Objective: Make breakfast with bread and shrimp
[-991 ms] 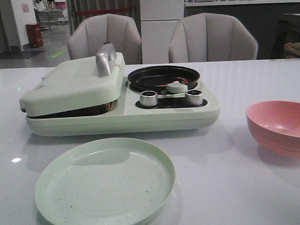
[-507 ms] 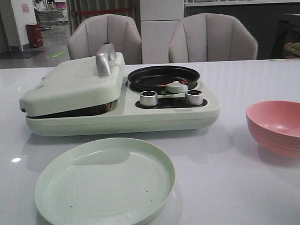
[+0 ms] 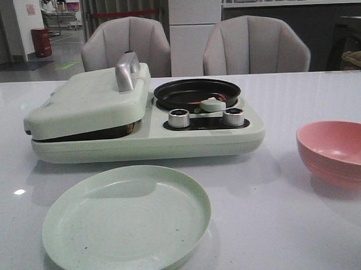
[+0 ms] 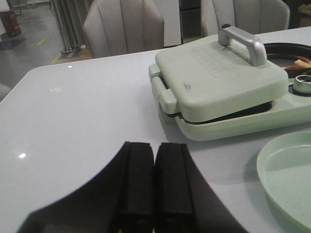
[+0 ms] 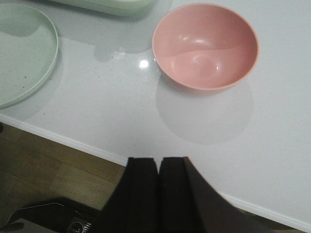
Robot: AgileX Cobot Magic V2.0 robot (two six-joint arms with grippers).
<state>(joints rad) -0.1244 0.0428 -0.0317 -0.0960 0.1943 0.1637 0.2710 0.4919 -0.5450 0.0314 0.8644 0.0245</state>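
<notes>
A small orange-red shrimp point(image 3: 221, 97) lies in the black round pan point(image 3: 188, 90) on the right half of the pale green breakfast maker point(image 3: 145, 142); the left wrist view shows the shrimp point(image 4: 297, 63) at the frame's edge. The bread is hidden. The maker's hinged lid point(image 3: 87, 100) with a metal handle point(image 3: 126, 70) is down. My left gripper point(image 4: 155, 144) is shut and empty, low over the table, well short of the maker. My right gripper point(image 5: 159, 159) is shut and empty over the table's front edge, short of the pink bowl point(image 5: 205, 44). Neither gripper appears in the front view.
An empty pale green plate point(image 3: 127, 220) lies in front of the maker. The empty pink bowl point(image 3: 335, 153) stands at the right. A pale green knob point(image 3: 212, 104) and two metal dials point(image 3: 179, 118) sit by the pan. Two grey chairs point(image 3: 127, 45) stand behind the table.
</notes>
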